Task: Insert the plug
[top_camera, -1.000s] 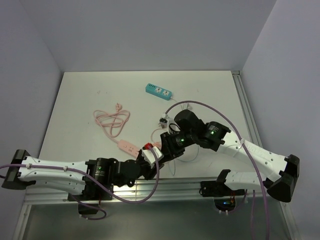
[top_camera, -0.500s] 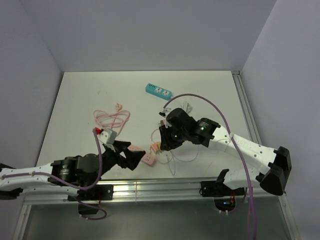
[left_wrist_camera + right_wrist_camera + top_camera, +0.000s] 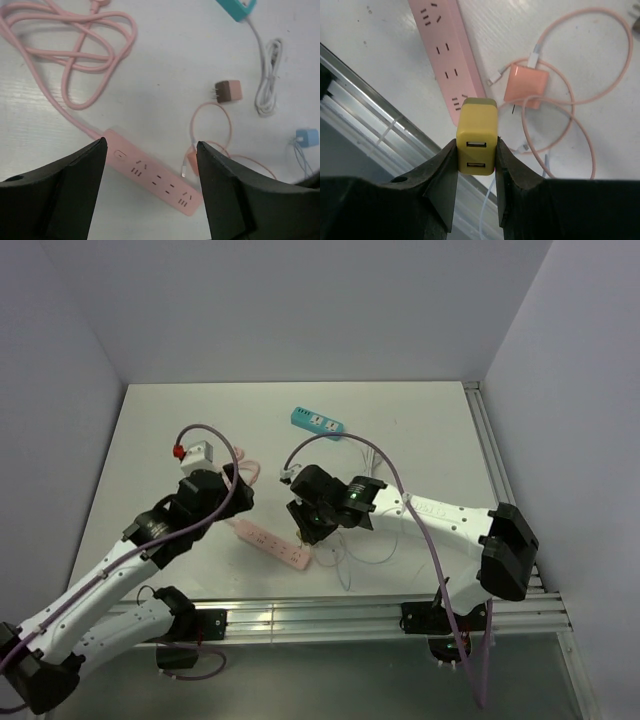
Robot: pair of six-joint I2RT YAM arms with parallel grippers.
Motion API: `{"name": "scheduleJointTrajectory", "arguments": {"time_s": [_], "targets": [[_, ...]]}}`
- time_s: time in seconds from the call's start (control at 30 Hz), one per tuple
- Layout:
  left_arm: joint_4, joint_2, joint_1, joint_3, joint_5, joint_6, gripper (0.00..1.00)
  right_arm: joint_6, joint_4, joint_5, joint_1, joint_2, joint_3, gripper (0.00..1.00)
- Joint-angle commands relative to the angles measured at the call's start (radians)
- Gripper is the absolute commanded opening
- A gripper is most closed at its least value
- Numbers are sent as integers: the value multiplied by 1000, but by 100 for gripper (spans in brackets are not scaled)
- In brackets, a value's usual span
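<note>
**Plug held above the strip: alignment before insertion**

1. Grip state. My right gripper (image 3: 476, 150) is closed on the yellow plug (image 3: 476, 131), one finger flat on each side face. My left gripper (image 3: 151, 146) is spread wide with nothing in it.

2. Location. The yellow plug sits between the right fingertips. The pink power strip (image 3: 447, 55) lies directly beneath and ahead of them, its near end partly covered by the plug body. The left gripper hangs well above that strip, which runs across below its open fingers. An orange charger (image 3: 526, 85) with its coiled cable lies just to the right of the right gripper.

3. Orientation. The plug's USB face points back at the wrist camera, so I judge the prongs point away, down at the strip; they are hidden. The face's long axis, with both ports stacked, runs parallel to the finger pads. The strip's long axis extends forward from the gripper, angled slightly left.

4. Step in hand. I judge this to be alignment over the end socket; insertion has not begun.

5. Next move. I must match the prongs to the slots, then press straight down. The left gripper may need to brace the strip.
</note>
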Motion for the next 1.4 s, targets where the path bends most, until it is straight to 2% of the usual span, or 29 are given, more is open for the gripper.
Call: {"name": "scheduleJointTrajectory", "arguments": {"time_s": [0.0, 0.03, 0.1, 0.23, 0.33, 0.43, 0.5, 0.67, 1.37], "targets": [[45, 31, 162, 45, 211, 47, 78, -47, -28, 107, 38, 48, 92, 0], [38, 51, 222, 47, 207, 41, 78, -53, -39, 112, 47, 62, 111, 0], [38, 57, 273, 35, 208, 12, 76, -70, -71, 127, 80, 89, 132, 0], [22, 29, 339, 7, 207, -50, 73, -122, -96, 148, 124, 128, 163, 0], [-39, 2, 372, 7, 153, -118, 79, -165, -107, 130, 130, 142, 167, 0], [-100, 4, 402, 32, 138, -123, 85, -199, -119, 101, 139, 158, 169, 0], [-137, 7, 406, 52, 127, -128, 89, -202, -133, 118, 149, 174, 174, 0], [-130, -22, 406, 36, 158, -140, 93, -180, -162, 106, 162, 217, 206, 0], [-116, -62, 406, 4, 173, -143, 95, -146, -122, 126, 182, 253, 240, 0]]}}
